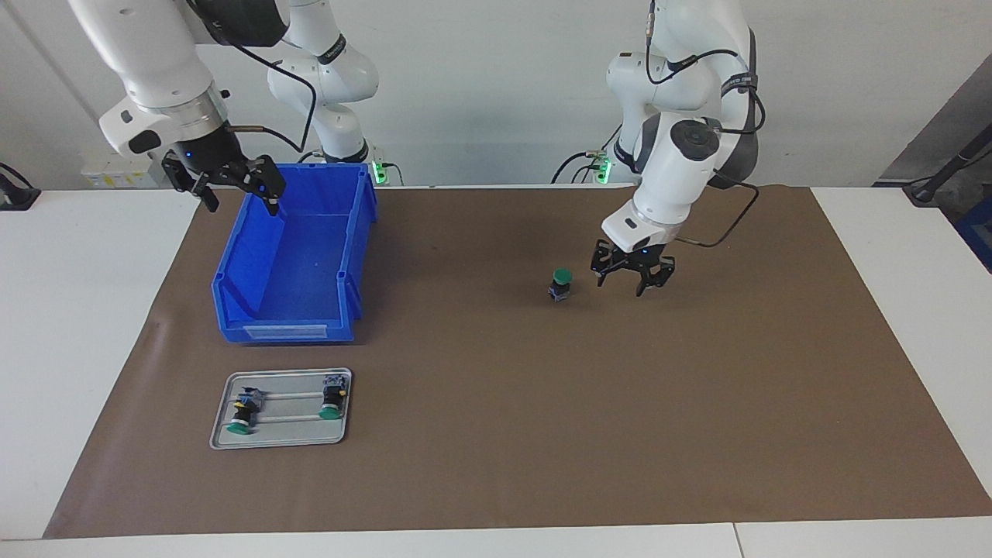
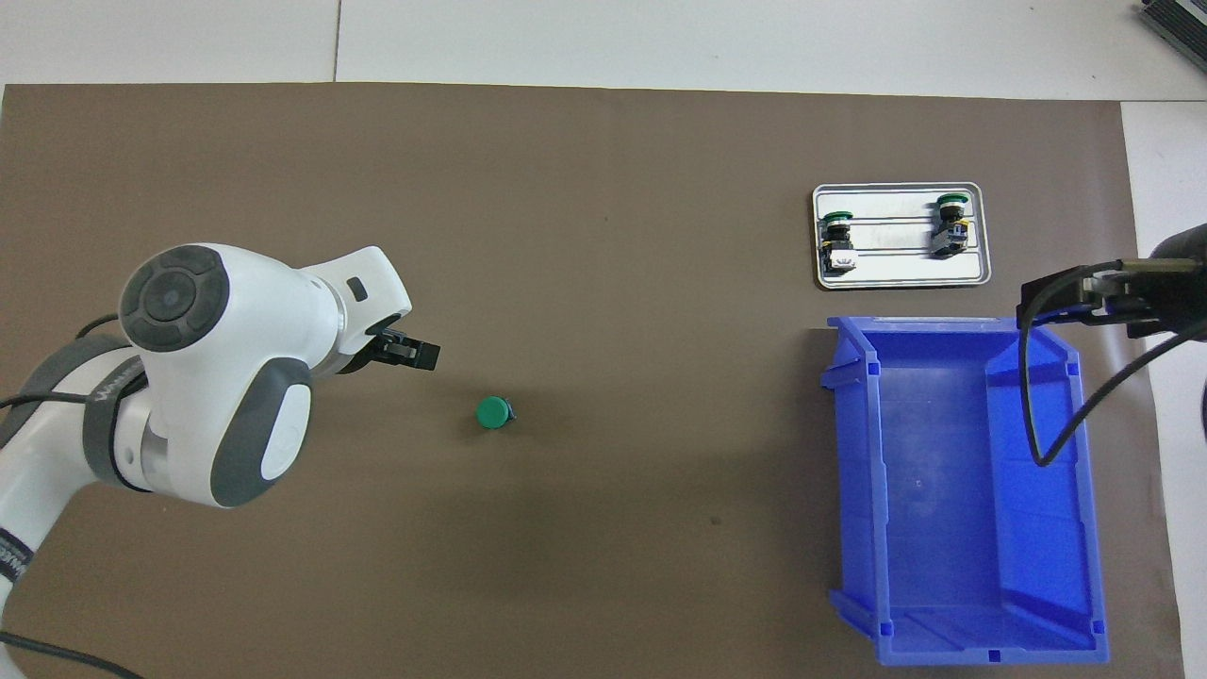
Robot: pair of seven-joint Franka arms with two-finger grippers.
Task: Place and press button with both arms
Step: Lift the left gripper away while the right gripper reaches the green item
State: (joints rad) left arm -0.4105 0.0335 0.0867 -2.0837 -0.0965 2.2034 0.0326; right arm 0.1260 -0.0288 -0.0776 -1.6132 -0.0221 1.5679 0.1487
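Note:
The button stands upright on the brown mat, green cap up, near the middle of the table; from above, its round cap shows. My left gripper hangs low beside it, toward the left arm's end, open and apart from it, with nothing between its fingers. In the overhead view the left arm covers most of that gripper and only one black finger shows. My right gripper is open and empty, raised over the rim of the blue bin at the right arm's end.
The blue bin has nothing in it. A small metal tray lies farther from the robots than the bin, with two green-capped switches lying on it. The brown mat covers most of the table.

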